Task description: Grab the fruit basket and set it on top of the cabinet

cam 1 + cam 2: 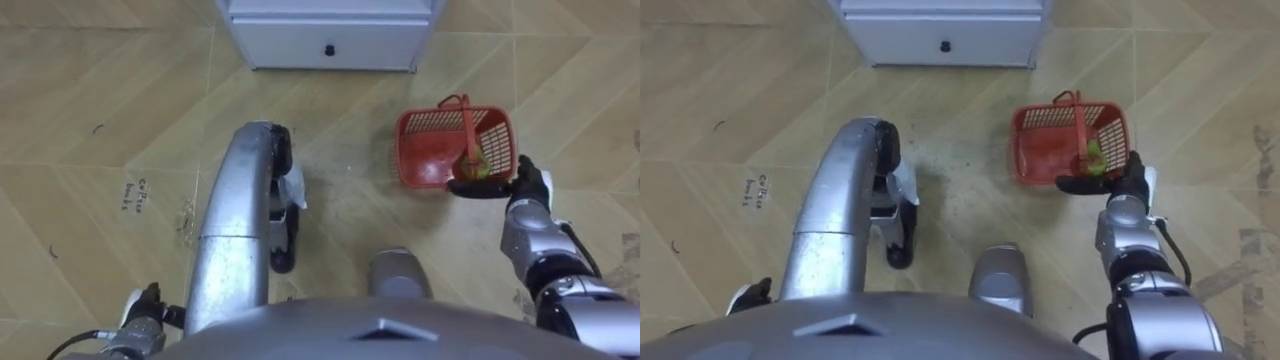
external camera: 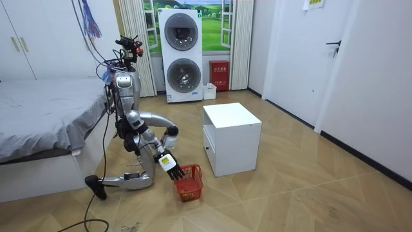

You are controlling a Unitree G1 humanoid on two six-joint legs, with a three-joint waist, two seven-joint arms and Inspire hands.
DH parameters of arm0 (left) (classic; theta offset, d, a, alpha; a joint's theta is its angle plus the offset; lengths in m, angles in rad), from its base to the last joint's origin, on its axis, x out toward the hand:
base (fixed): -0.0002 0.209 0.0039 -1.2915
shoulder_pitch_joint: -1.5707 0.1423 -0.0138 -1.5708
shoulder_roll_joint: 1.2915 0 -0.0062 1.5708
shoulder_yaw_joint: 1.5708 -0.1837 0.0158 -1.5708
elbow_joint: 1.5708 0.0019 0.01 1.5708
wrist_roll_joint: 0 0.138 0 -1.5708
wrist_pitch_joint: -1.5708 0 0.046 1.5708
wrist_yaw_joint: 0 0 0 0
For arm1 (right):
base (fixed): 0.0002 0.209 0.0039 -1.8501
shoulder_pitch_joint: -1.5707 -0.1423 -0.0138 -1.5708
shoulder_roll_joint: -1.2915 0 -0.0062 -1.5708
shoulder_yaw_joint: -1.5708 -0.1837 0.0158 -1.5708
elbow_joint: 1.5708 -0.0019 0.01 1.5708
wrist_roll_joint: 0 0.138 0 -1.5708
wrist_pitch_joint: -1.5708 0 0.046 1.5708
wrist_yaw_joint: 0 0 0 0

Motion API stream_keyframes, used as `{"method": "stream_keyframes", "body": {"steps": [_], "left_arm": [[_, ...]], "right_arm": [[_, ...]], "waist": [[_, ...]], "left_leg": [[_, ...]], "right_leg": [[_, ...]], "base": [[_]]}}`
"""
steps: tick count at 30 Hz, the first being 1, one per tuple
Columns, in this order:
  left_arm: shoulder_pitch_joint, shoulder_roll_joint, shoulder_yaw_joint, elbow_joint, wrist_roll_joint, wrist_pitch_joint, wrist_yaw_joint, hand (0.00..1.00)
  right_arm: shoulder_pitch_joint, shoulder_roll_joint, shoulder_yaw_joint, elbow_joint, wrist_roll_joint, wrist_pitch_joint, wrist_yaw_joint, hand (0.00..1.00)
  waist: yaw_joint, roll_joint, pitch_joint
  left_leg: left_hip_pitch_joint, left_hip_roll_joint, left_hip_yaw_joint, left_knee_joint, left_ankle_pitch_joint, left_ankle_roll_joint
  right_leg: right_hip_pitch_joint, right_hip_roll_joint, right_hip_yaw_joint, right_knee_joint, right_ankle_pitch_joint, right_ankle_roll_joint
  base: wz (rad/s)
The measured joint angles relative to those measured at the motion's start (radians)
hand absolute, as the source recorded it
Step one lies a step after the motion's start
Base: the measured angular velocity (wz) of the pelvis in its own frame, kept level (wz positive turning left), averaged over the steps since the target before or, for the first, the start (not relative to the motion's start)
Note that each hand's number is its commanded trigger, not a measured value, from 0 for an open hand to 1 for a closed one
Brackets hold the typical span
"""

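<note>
Wooden floor stretches between the bed and a white cabinet. The red fruit basket sits on it, at about one o'clock from the robot and just short of the cabinet at twelve. The right hand lies at the basket's near rim. Its fingers stretch fairly straight along that edge and are open, holding nothing. The left hand hangs low at seven o'clock, open and empty. The basket looks like thin plastic mesh, so I judge it light and a little springy, with one small greenish fruit that may roll if it tips. The arched handle seems the sound place to take hold, since the rim would probably flex. From the room view I see the robot down low on the floor beside the bed. The eye views show the fruit, and how the hand meets the rim.
</note>
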Motion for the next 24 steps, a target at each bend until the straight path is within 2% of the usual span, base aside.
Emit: {"method": "stream_keyframes", "body": {"steps": [4, 7, 10, 13, 15, 17, 20, 22, 24], "left_arm": [[0.011, 0.018, -0.015, 0.000, -0.002, -0.002, 0.013, 0.00], [0.017, 0.028, -0.037, -0.001, -0.011, -0.002, 0.014, 0.00], [0.018, 0.030, -0.037, -0.004, -0.047, -0.003, 0.012, 0.00], [0.023, 0.034, -0.036, -0.004, -0.048, -0.001, 0.011, 0.00], [0.022, 0.038, -0.042, -0.004, -0.063, 0.002, 0.002, 0.00], [0.023, 0.048, -0.059, -0.004, -0.068, 0.003, -0.014, 0.00], [0.029, 0.061, -0.068, -0.004, -0.071, 0.008, -0.031, 0.00], [0.029, 0.065, -0.073, -0.004, -0.080, 0.008, -0.037, 0.00], [0.029, 0.066, -0.078, -0.004, -0.092, 0.010, -0.054, 0.00]], "right_arm": [[-0.053, -0.020, 0.000, -0.003, 0.000, -0.001, -0.009, 0.00], [-0.085, -0.050, 0.000, -0.022, 0.007, -0.004, -0.017, 0.00], [-0.102, -0.092, 0.000, -0.024, 0.043, -0.005, -0.011, 0.00], [-0.105, -0.110, 0.001, -0.020, 0.068, -0.006, 0.006, 0.00], [-0.113, -0.124, 0.003, 0.031, 0.075, -0.016, 0.025, 0.00], [-0.119, -0.128, 0.003, 0.056, 0.077, -0.015, 0.029, 0.00], [-0.135, -0.134, 0.007, 0.085, 0.080, -0.016, 0.043, 0.00], [-0.144, -0.151, 0.015, 0.100, 0.108, -0.017, 0.062, 0.00], [-0.170, -0.185, 0.017, 0.153, 0.155, -0.019, 0.082, 0.00]], "waist": [[0.004, 0.003, 0.0020], [0.014, 0.005, 0.0022], [0.051, 0.001, 0.0042], [0.069, 0.000, 0.0050], [0.091, -0.005, 0.0101], [0.105, -0.008, 0.0189], [0.110, -0.008, 0.0197], [0.112, -0.003, 0.0214], [0.114, 0.003, 0.0235]], "left_leg": [[-0.002, -0.001, 0.001, -0.001, 0.000, 0.000], [-0.014, -0.003, 0.003, -0.001, 0.000, 0.000], [-0.024, -0.005, 0.012, -0.004, 0.000, 0.001], [-0.030, -0.006, 0.012, -0.006, 0.002, 0.002], [-0.034, -0.007, 0.012, -0.007, 0.004, 0.001], [-0.037, -0.007, 0.011, -0.007, 0.005, 0.001], [-0.054, -0.007, 0.013, -0.006, 0.007, 0.006], [-0.063, -0.008, 0.018, -0.006, 0.010, 0.011], [-0.072, -0.008, 0.032, -0.009, 0.016, 0.021]], "right_leg": [[-0.002, -0.001, 0.001, 0.000, 0.000, 0.000], [-0.016, -0.006, 0.003, 0.001, 0.000, 0.000], [-0.028, -0.015, 0.004, -0.001, 0.000, 0.000], [-0.033, -0.015, -0.001, 0.000, 0.000, 0.001], [-0.035, -0.013, -0.007, 0.000, 0.000, 0.001], [-0.037, -0.013, -0.009, 0.001, 0.000, 0.001], [-0.052, -0.012, -0.012, 0.002, -0.001, 0.001], [-0.060, -0.015, -0.016, 0.002, -0.001, 0.002], [-0.070, -0.030, -0.016, 0.003, -0.001, 0.002]], "base": [[0.00], [0.00], [0.00], [0.05], [0.04], [0.04], [0.04], [0.06], [0.06]]}}
